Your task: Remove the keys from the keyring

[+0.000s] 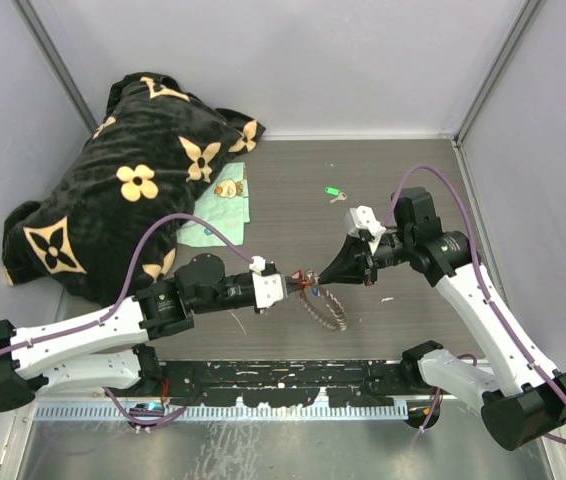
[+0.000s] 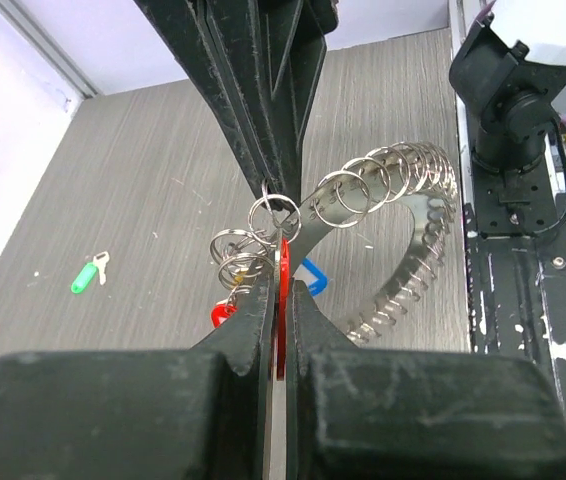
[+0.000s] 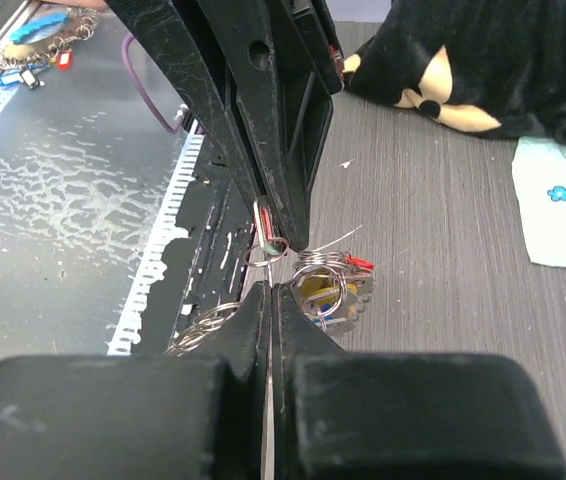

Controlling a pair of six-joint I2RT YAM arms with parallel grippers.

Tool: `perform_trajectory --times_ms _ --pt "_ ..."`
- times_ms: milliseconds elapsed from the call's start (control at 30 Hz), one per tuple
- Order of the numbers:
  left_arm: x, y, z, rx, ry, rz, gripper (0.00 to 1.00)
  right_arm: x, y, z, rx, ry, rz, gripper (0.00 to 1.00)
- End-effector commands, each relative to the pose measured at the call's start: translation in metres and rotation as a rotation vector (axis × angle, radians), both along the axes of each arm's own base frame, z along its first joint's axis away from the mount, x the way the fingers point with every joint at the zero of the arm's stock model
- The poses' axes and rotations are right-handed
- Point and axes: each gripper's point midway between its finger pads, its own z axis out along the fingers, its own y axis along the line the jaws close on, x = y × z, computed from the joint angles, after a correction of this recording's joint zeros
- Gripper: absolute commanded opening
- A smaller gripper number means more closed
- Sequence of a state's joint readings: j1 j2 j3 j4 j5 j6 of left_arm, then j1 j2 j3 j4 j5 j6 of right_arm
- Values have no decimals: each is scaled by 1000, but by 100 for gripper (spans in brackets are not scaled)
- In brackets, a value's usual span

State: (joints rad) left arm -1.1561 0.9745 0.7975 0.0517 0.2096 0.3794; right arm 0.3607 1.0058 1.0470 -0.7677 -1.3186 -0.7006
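The keyring (image 1: 329, 308) hangs between my two grippers, well above the table. In the left wrist view it is a wide band (image 2: 415, 250) strung with several small silver rings. My left gripper (image 2: 281, 288) is shut on a red-tagged key (image 2: 283, 262). A blue tag (image 2: 312, 274) and another red tag (image 2: 221, 314) hang beside it. My right gripper (image 3: 270, 291) is shut on a thin silver piece joined to a small ring (image 3: 266, 250) at the keyring's end. It faces the left gripper (image 1: 298, 283) tip to tip. A green-tagged key (image 1: 334, 192) lies loose on the table.
A black plush blanket with tan flowers (image 1: 128, 190) fills the back left. A pale green cloth (image 1: 218, 210) lies by it. A black rail (image 1: 283, 380) runs along the near edge. White walls enclose the table.
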Motion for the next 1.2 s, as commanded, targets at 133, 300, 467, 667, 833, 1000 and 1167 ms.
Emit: perform_trajectory --times_ms 133,300,467,667,833,1000,1167 --pt "-3 -5 -14 -38 86 20 0 17 0 8 20 -18 -70 1" --pt "0 5 -16 -4 59 50 0 14 0 6 27 -3 -53 1" --pt "2 8 -24 59 53 55 0 18 0 5 18 -6 -75 1" --pt "5 4 -32 94 58 59 0 21 2 1 17 21 -90 1" --pt "12 16 -6 88 9 83 0 18 -2 -23 -13 -5 -86 2" --pt "20 19 17 96 -28 94 0 10 -2 -39 -1 7 -46 10" --pt "24 7 20 129 -33 65 0 8 -1 -36 4 0 -31 17"
